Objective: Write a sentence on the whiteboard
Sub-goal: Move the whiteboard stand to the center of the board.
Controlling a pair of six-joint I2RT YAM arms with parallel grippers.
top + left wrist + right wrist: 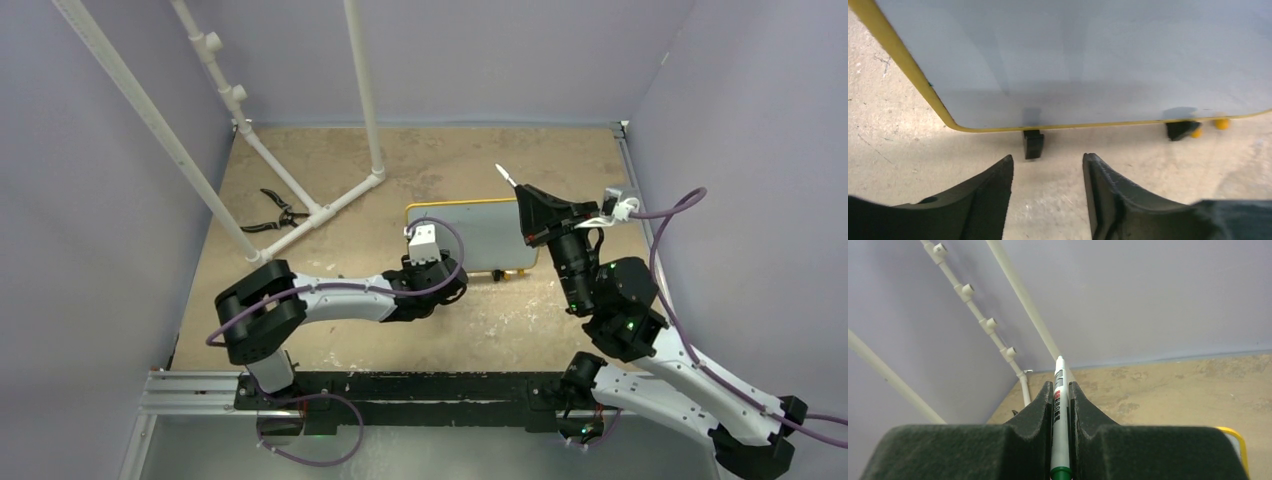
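Top external view, counts: one white pipe frame (pixel 300 190), one pair of pliers (pixel 275 213), one whiteboard (pixel 480 240), one marker (pixel 506 177), two arms.
Pliers: black, lying on the table (pixel 330 150) just beside the pipe frame, far left.
Left gripper (pixel 1048 160): fingers moderately parted, nothing between them; at the board's near edge, just short of one foot.
Whiteboard: mid-table, between the two grippers; long axis runs left to right; yellow frame; two black feet (pixel 1033 144) along the near edge.
Marker: white barrel, green end toward the wrist; long axis lies along the fingers; free end points up-left toward the far wall, away from the board.
Right gripper (pixel 1061 405): clamped on the marker, by the board's right end.
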